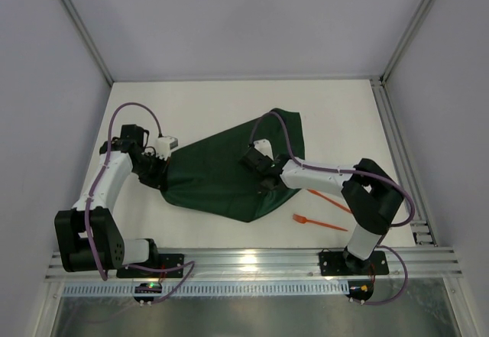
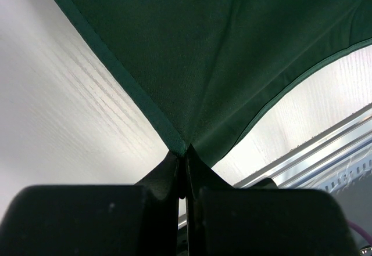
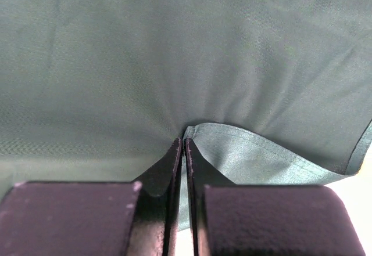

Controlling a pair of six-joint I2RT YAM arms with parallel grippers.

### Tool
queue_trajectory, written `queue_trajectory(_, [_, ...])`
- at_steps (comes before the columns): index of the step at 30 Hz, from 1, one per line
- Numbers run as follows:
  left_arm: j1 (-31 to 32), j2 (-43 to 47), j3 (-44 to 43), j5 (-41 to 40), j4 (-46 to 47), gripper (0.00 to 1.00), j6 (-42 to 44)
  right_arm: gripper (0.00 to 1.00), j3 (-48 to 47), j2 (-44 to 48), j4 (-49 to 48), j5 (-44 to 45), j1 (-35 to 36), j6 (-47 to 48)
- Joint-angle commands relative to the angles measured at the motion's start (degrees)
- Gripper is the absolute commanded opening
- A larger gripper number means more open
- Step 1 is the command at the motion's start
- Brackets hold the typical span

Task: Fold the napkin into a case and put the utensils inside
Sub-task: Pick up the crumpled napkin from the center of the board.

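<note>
While the left gripper [image 2: 185, 151] pinches the left corner of the dark green napkin [image 1: 229, 173] between closed jaws, the right gripper [image 3: 183, 143] likewise pinches a hemmed fold, apparently near its middle; an orange fork [image 1: 319, 222] and second orange utensil [image 1: 330, 201] lie just right of the napkin.

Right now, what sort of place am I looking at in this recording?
Probably a lab robot cell rather than a home: a white tabletop boxed in by plain pale wall panels on metal frame posts, with an aluminium mounting rail along its near edge.
</note>
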State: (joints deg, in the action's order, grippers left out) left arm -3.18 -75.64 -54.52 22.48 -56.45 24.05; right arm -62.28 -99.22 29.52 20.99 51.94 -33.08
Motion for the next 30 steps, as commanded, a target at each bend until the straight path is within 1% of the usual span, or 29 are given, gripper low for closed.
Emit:
queue_trajectory(1, [-0.2,0.2,-0.1,-0.3,-0.1,0.0,-0.2,0.1,2.2,2.1,-0.5,-0.5,-0.3,-0.2])
queue_trajectory(7, [-0.2,0.5,0.0,-0.3,-0.2,0.0,0.2,0.12,5.6,1.7,-2.3,-1.0,-1.0,-2.9])
queue_trajectory(13, [-0.2,0.7,0.2,-0.2,-0.2,0.0,0.4,0.21,5.5,1.5,-1.7,-0.4,-1.1,-3.2])
queue_trajectory(14, [-0.2,0.8,0.2,-0.2,-0.2,0.0,0.4,0.27,5.4,1.5,-1.5,-0.3,-1.1,-3.4])
queue_trajectory(15, [-0.2,0.8,0.2,-0.2,-0.4,0.0,0.4,0.29,5.3,1.5,-1.0,-0.3,-1.1,-3.5])
queue_trajectory(17, [-0.2,0.9,0.3,-0.1,-0.5,0.0,0.4,0.32,5.3,1.6,-0.8,-0.1,-1.1,-3.6])
queue_trajectory(18, [-0.2,0.9,0.3,-0.2,-0.5,0.0,0.4,0.33,5.3,1.5,-0.7,-0.1,-1.1,-3.7])
queue_trajectory(19, [-0.2,1.1,0.3,0.0,-0.5,0.0,0.4,0.32,5.4,1.3,-0.7,-0.2,-1.1,-3.7])
queue_trajectory(20, [-0.2,1.0,0.3,-0.1,-0.5,0.0,0.3,0.29,5.4,1.2,-0.7,-0.3,-1.1,-3.7])
queue_trajectory(21, [-0.2,1.0,0.3,0.0,-0.5,0.0,0.4,0.2,5.5,1.0,-0.8,-0.4,-1.1,-3.9])
queue_trajectory(23, [-0.2,1.2,0.2,0.2,-0.7,0.0,0.4,0.11,6.1,1.0,-1.3,-0.7,-1.1,-4.5])
queue_trajectory(24, [-0.2,1.3,0.2,0.3,-0.8,0.0,0.4,0.04,6.5,1.1,-1.6,-0.7,-1.1,-4.7])
queue_trajectory(27, [-0.2,1.7,-0.1,0.2,-1.2,0.0,0.5,0.04,7.3,3.2,-2.1,0.3,-1.2,-5.3])
queue_trajectory(30, [-0.3,2.0,-2.0,-0.6,-2.1,0.0,0.5,0.04,5.9,6.0,-0.5,1.8,-1.7,-4.5])
